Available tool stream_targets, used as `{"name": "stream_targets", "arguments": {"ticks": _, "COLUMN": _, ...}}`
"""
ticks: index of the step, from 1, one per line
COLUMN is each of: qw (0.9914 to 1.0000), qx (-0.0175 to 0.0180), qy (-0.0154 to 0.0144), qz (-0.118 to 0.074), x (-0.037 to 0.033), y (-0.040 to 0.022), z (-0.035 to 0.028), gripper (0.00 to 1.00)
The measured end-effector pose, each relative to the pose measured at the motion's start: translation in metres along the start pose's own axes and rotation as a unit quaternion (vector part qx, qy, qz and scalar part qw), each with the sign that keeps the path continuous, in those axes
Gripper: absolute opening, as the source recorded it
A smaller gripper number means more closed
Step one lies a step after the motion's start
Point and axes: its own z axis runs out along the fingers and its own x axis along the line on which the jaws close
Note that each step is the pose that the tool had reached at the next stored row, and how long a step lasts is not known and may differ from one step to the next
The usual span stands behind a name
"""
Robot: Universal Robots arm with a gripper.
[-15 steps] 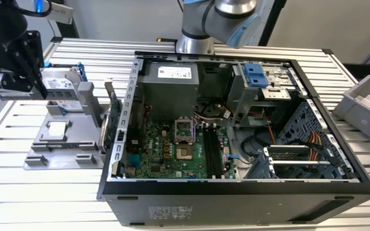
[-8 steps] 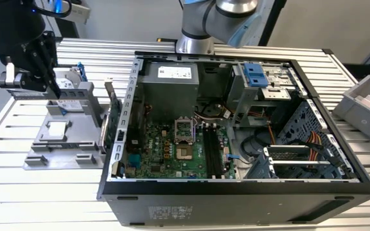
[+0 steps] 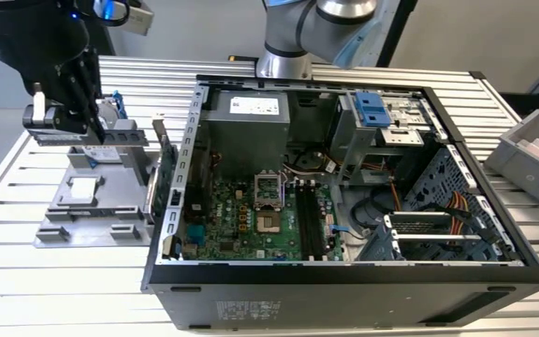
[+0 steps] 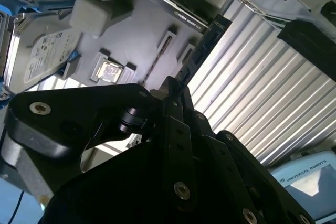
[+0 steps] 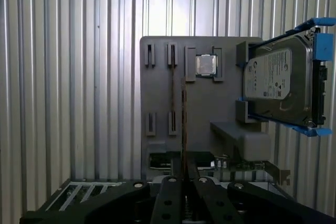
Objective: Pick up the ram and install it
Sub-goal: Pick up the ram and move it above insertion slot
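Claw (image 5: 185, 184) pinched ram (image 5: 183, 119) edge-on, above tray (image 3: 73, 217) at exterior view's left. Ram looked light, thin, stiff, fragile; grip flat faces, clear of contacts.

You get the ram's edge and one flat face, near end hidden behind the gripper (image 5: 184, 176), itself cut by the frame.

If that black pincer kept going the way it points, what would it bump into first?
Probably the thin dark memory stick standing on edge in the flat grey plastic tray; in the first wrist view the pincer lines up with it, though depth is unclear.
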Motion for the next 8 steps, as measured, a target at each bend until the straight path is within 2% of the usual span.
{"name": "stream_targets", "arguments": {"ticks": 8, "qw": 1.00000, "qx": 0.0000, "qy": 0.0000, "qz": 0.000, "x": -0.0010, "y": -0.0215, "z": -0.0001, "gripper": 0.00}}
